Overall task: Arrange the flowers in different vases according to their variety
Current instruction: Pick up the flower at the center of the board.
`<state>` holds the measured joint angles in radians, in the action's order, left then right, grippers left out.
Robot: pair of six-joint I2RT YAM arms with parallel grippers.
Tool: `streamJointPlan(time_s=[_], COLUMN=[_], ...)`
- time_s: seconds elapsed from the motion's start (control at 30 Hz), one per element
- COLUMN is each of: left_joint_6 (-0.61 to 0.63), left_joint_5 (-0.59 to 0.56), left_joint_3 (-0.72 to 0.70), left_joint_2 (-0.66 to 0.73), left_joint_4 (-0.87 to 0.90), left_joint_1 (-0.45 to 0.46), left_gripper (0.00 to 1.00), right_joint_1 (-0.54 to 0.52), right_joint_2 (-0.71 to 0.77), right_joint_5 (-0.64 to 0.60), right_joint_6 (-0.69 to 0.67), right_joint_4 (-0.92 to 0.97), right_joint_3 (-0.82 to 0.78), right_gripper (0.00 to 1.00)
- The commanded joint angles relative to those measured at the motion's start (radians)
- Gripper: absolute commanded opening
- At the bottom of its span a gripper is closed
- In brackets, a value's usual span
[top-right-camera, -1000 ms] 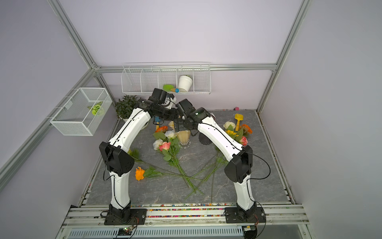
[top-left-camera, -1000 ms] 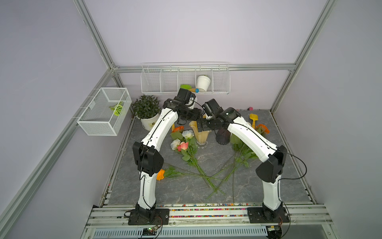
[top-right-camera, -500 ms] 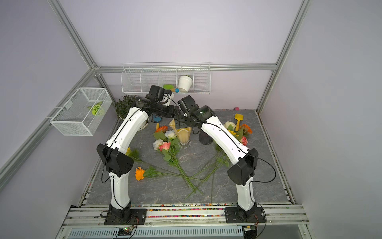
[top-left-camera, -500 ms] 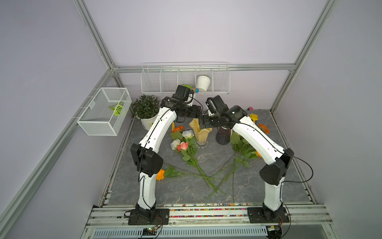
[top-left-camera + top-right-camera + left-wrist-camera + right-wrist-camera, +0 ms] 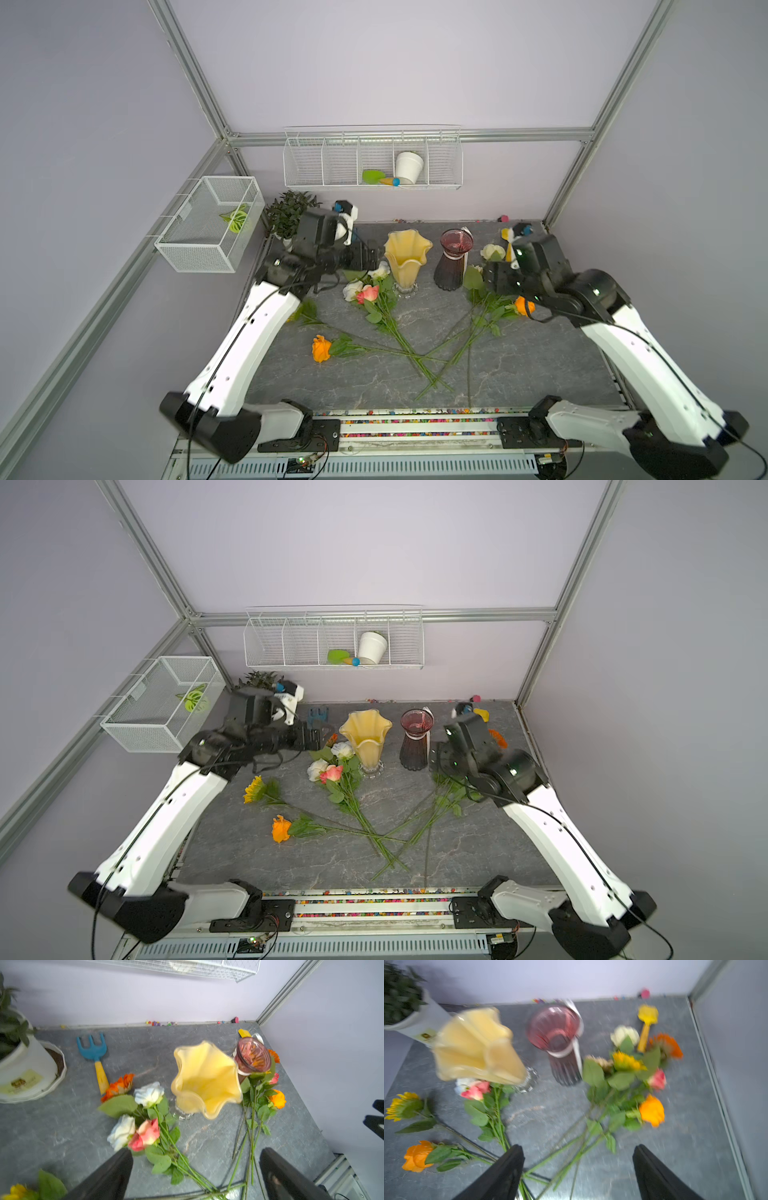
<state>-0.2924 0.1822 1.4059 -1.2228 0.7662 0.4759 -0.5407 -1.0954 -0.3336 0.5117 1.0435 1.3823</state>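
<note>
**Ana:** Where are the flowers [image 5: 345,796]?

**Ben:** They all lie flat on the grey table [image 5: 519,365]. A bunch of white and pink roses [image 5: 368,293] has its heads just beside the foot of the yellow vase [image 5: 407,257], on the left arm's side. A second bunch [image 5: 625,1076], with an orange rose [image 5: 521,305] and a yellow sunflower head among the leaves, lies next to the purple vase [image 5: 453,266], on the right arm's side. The stems of both bunches run toward the front of the table and cross there.

**Ana:** Are there any loose ones?

**Ben:** A single orange rose [image 5: 321,348] lies apart from the bunches, nearer the left arm. A yellow sunflower [image 5: 253,789] lies close behind it.

**Ana:** And the vases?

**Ben:** Both stand upright near the back of the table. They are side by side but not touching.

**Ana:** What are the arms doing?

**Ben:** The left gripper [image 5: 197,1176] hangs close to the yellow vase. Its jaws are wide apart and grip nothing. The right gripper [image 5: 579,1174] hangs over the stems of the second bunch, near the purple vase. Its jaws are also apart and clamp nothing, though that wrist view is blurred.

**Ana:** What else is around them?

**Ben:** A blue rake [image 5: 92,1049] and a potted plant [image 5: 291,210] sit at the back on the left. A yellow shovel [image 5: 648,1016] lies at the back on the right. On the walls hang a wire shelf [image 5: 316,166], which holds a white pot [image 5: 409,166], and a wire basket [image 5: 199,253].
</note>
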Motion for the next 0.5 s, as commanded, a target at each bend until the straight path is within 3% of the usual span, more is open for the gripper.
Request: streamJointPlan(time_s=[0.0, 0.23, 0.33, 0.47], left_joint_6=[-0.154, -0.295, -0.329, -0.365], left_joint_5=[0.04, 0.036, -0.008, -0.009], left_joint_3=[-0.228, -0.454, -0.506, -0.581], left_joint_2=[0.098, 0.166, 0.165, 0.163], left_joint_4=[-0.213, -0.326, -0.361, -0.455], left_joint_1=[-0.003, -0.003, -0.002, -0.003], left_gripper=[1.0, 0.98, 0.98, 0.97], right_joint_1=[0.042, 0.098, 0.154, 0.171], right_joint_2=[0.073, 0.141, 0.089, -0.014], right_joint_5=[0.074, 0.325, 0.429, 0.42], right_joint_6=[0.092, 0.216, 0.243, 0.225], right_joint_4=[0.025, -0.236, -0.357, -0.38], right_joint_3=[-0.193, -0.55, -0.595, -0.551], right_gripper=[0.83, 0.74, 0.71, 0.7])
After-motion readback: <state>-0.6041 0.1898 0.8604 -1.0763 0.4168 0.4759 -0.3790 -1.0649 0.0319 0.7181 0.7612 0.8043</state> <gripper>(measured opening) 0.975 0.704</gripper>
